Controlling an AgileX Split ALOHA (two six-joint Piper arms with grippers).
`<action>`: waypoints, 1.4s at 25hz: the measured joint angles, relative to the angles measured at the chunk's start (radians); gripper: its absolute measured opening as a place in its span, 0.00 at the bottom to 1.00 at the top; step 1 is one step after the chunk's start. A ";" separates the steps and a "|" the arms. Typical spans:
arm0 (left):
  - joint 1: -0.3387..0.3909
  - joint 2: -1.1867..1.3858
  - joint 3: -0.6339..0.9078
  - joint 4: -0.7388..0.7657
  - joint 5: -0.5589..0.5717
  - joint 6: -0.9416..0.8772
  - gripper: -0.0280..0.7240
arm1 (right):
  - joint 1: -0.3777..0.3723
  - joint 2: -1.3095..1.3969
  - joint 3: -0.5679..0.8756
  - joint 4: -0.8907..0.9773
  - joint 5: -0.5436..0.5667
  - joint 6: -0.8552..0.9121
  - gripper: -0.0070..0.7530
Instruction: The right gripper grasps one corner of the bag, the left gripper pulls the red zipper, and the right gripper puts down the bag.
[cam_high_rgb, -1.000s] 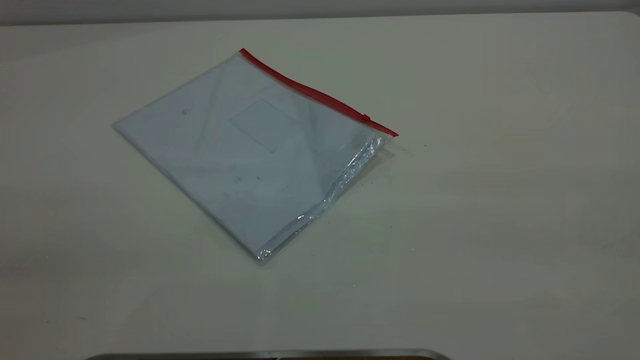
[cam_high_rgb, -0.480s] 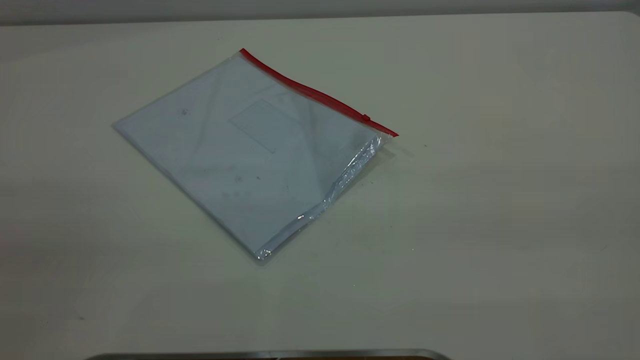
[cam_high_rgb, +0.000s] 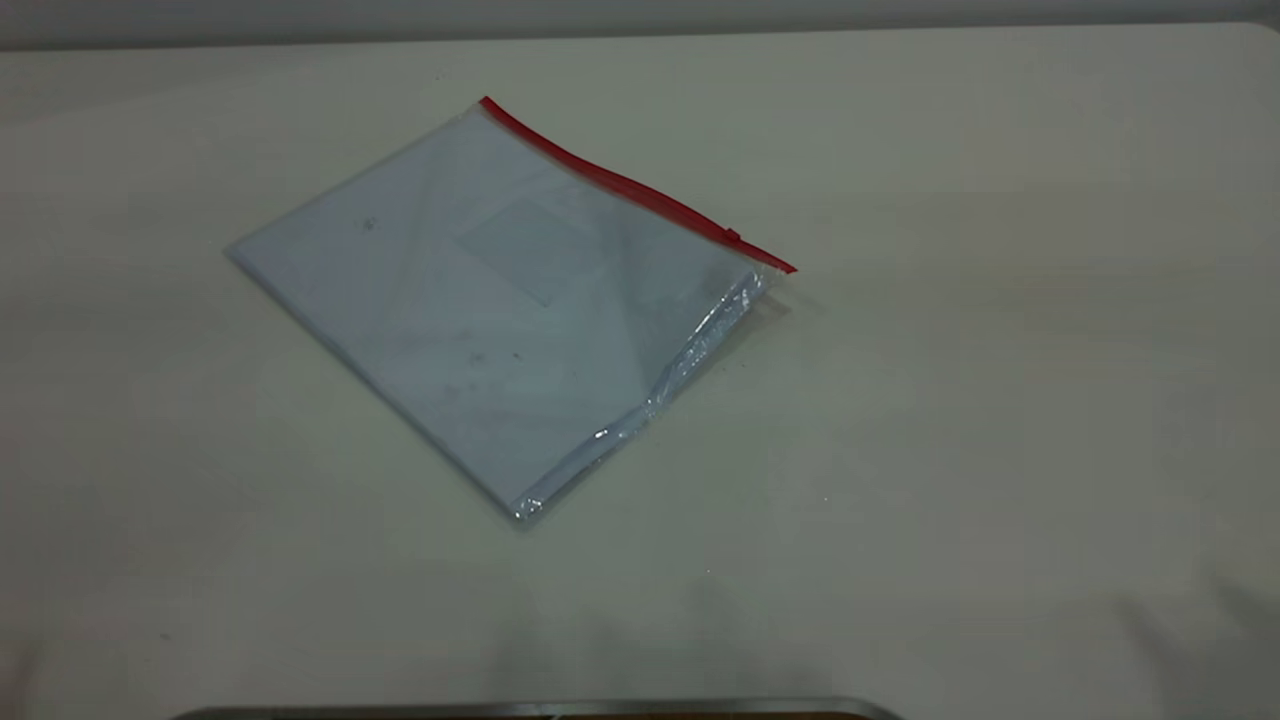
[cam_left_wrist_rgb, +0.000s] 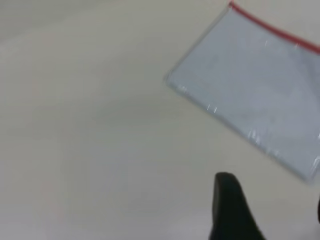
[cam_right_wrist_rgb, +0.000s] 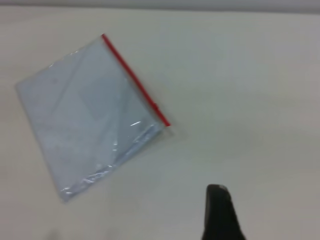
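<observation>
The bag (cam_high_rgb: 500, 300) lies flat on the table, a clear pouch with a pale bluish sheet inside. The red zipper (cam_high_rgb: 620, 185) runs along its far long edge, with the slider tab (cam_high_rgb: 732, 236) near the right end. The corner (cam_high_rgb: 785, 268) meets the crinkled short edge. Neither gripper shows in the exterior view. In the left wrist view the left gripper (cam_left_wrist_rgb: 272, 205) hovers over bare table, open and empty, short of the bag (cam_left_wrist_rgb: 260, 85). In the right wrist view the right gripper (cam_right_wrist_rgb: 267, 205) shows one finger (cam_right_wrist_rgb: 218, 212), open and empty, well short of the corner (cam_right_wrist_rgb: 167, 124).
The pale table (cam_high_rgb: 1000, 400) stretches wide on all sides of the bag. A thin metal rim (cam_high_rgb: 540, 708) runs along the near edge in the exterior view. Soft shadows lie on the table at the near right.
The bag has not moved. Soft shadows have appeared on the table at the near right and near middle in the exterior view.
</observation>
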 joint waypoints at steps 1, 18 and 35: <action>0.000 0.063 -0.009 -0.021 -0.044 0.014 0.71 | 0.000 0.082 0.000 0.074 -0.035 -0.066 0.71; 0.000 0.724 -0.231 -0.327 -0.284 0.346 0.73 | 0.028 1.236 -0.241 1.168 -0.035 -1.193 0.71; 0.000 0.818 -0.271 -0.462 -0.317 0.455 0.73 | 0.135 1.836 -0.719 1.185 0.197 -1.114 0.71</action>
